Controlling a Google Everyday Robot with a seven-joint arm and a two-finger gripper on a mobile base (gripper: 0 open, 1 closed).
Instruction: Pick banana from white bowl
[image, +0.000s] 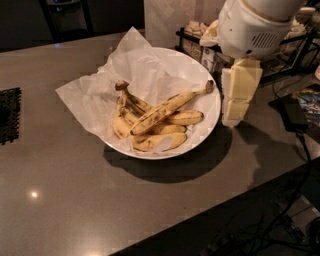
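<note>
The banana (162, 110), long, slim and speckled yellow, lies diagonally across the top of a bunch of shorter curved bananas (155, 140). Its dark-tipped stem points up and right toward the rim. They lie in the white bowl (197, 75), which is lined with crinkled white paper (85, 100) and stands on the grey counter. My gripper (234, 117), cream coloured under a bulky white wrist, hangs pointing down just outside the bowl's right rim. It is close to the banana's stem end and holds nothing.
A black wire basket (197, 42) with packets stands behind the bowl at the back right, behind my arm. A black mat (9, 115) lies at the left edge. The counter's front edge runs diagonally at lower right, with cables (295, 130) beyond it.
</note>
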